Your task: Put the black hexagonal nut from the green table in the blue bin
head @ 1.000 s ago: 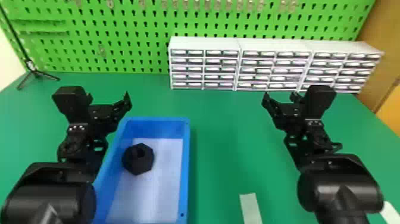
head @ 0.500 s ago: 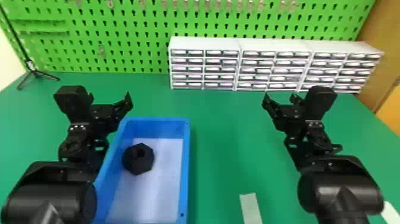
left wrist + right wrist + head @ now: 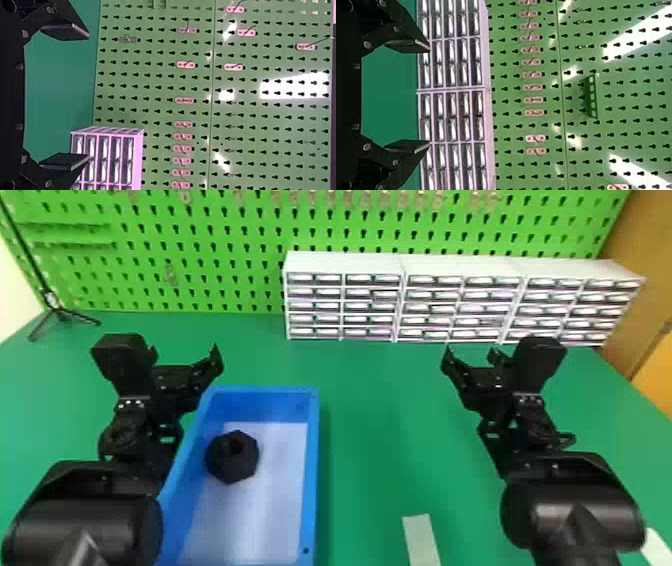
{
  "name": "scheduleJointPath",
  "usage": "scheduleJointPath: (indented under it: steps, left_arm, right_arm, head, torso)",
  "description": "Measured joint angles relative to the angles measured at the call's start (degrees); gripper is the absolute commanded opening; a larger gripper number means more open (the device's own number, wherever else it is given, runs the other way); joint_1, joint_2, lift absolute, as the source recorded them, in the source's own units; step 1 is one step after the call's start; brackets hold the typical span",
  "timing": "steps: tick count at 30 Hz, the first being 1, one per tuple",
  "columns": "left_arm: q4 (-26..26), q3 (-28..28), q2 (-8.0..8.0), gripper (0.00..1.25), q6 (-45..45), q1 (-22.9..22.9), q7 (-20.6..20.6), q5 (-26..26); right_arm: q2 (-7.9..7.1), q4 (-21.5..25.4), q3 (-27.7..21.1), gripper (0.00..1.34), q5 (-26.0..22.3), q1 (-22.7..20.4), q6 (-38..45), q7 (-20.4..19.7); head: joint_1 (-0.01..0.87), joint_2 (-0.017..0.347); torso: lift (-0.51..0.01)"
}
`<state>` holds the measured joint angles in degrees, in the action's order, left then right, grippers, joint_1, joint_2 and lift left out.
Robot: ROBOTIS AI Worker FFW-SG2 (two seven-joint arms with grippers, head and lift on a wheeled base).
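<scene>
Nearest: pale strip [image 3: 421,540] flat on the green table [image 3: 375,415], between the blue bin [image 3: 311,470] and the right arm [image 3: 572,510]. Second white piece [image 3: 657,547] by the lower right edge, just beside that arm

Bin is on the table, left of centre, left arm [image 3: 82,525] just along its left side. Black hexagonal nut [image 3: 232,465] is inside it, on the pale floor, hole up, toward the far end and closer to the left wall; might be touching that wall, hard to say from this angle

Left gripper [image 3: 185,352] is by the bin's far left corner, fingers spread wide, nothing between them. Right gripper [image 3: 470,352] is out over the right part of the table, well apart from the bin, same story: wide and empty. Both wrist views agree, clear gap between the fingertips

Behind: white drawer cabinets [image 3: 342,265] in a row along the back right, small black tripod [image 3: 60,315] at back left, then green pegboard [image 3: 240,255] with hooks [image 3: 349,197] on it
</scene>
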<state>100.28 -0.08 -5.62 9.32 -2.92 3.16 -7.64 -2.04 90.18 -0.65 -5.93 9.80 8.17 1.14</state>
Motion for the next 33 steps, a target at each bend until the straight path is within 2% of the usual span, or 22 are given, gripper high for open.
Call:
scheduleJointPath:
  steps: [33]
  left_arm:
    - [0.0,0.16,0.0,1.05,0.7,-0.07,-0.08,-0.35]
  right_arm:
    - [-0.24,0.0,0.32,0.92,1.82,-0.14,0.43,0.0]
  head:
    - [0.686,0.028]
  torso:
    - [-0.096]
